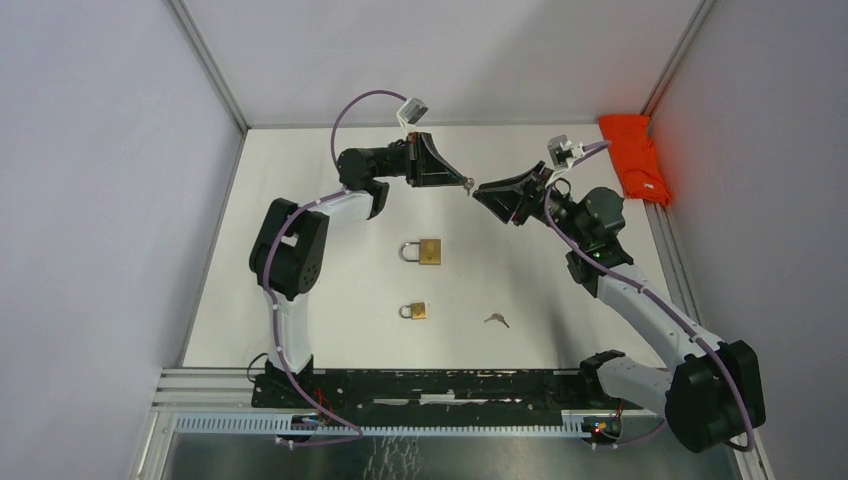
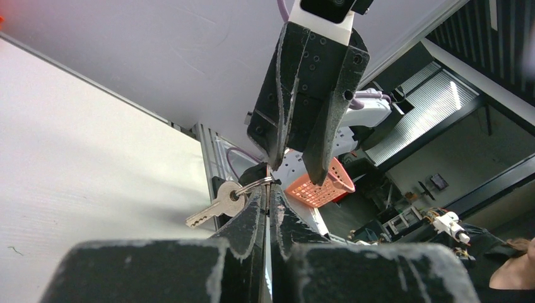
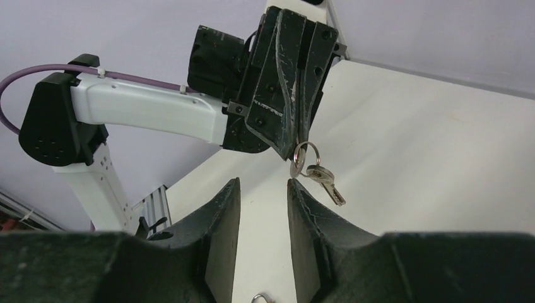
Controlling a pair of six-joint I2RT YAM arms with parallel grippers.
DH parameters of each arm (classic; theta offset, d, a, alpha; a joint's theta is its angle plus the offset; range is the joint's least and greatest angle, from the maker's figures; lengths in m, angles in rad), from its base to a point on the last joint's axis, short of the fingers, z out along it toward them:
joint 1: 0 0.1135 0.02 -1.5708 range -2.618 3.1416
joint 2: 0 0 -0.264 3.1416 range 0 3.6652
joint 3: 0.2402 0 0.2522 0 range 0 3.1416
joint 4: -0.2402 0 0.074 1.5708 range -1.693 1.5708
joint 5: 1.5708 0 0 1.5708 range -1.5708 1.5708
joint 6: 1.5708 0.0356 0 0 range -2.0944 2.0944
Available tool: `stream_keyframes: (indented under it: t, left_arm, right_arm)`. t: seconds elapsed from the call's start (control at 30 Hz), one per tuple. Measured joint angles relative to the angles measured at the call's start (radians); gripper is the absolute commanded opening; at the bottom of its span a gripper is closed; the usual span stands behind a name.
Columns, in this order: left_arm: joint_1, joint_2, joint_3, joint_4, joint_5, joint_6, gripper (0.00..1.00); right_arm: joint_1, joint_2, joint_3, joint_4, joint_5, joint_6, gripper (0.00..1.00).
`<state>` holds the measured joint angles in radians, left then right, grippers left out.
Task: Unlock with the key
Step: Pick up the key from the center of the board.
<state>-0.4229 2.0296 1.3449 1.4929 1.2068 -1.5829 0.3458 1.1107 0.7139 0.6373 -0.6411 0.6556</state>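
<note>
Top external view: left gripper (image 1: 462, 182) raised over the far middle of the table (image 1: 330, 290), clenched on the ring of the key (image 1: 468, 185), with the right gripper (image 1: 482, 192) tip to tip just beside it. Right wrist view: its fingers (image 3: 221, 214) parted and grasping nothing, key dangling just beyond them. Lying flat below, nearer the bases: large padlock (image 1: 428, 251), small padlock (image 1: 415, 311), second key (image 1: 496, 320), all apart.
</note>
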Motion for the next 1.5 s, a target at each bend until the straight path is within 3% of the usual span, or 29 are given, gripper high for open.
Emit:
stream_keyframes:
  t: [0.87,0.97,1.17,1.3,1.4,1.5]
  left_arm:
    - [0.0,0.0,-0.003,0.0,-0.001,0.0,0.02]
    - [0.0,0.0,-0.003,0.0,-0.001,0.0,0.02]
    - [0.0,0.0,-0.003,0.0,-0.001,0.0,0.02]
    - [0.001,0.0,-0.003,0.0,-0.001,0.0,0.03]
    - [0.005,0.0,-0.003,0.0,-0.002,0.0,0.08]
    - [0.006,0.0,-0.003,0.0,-0.002,-0.001,0.21]
  right_arm:
    - [-0.001,0.154,0.07,0.064,-0.037,0.051,0.25]
    - [-0.001,0.154,0.07,0.064,-0.04,0.051,0.2]
    - [-0.001,0.156,0.07,0.056,-0.04,0.05,0.0]
    - [-0.001,0.168,0.081,0.054,-0.04,0.053,0.0]
    - [-0.001,0.179,0.092,0.053,-0.04,0.055,0.0]
    - [-0.001,0.183,0.102,0.04,-0.04,0.055,0.0]
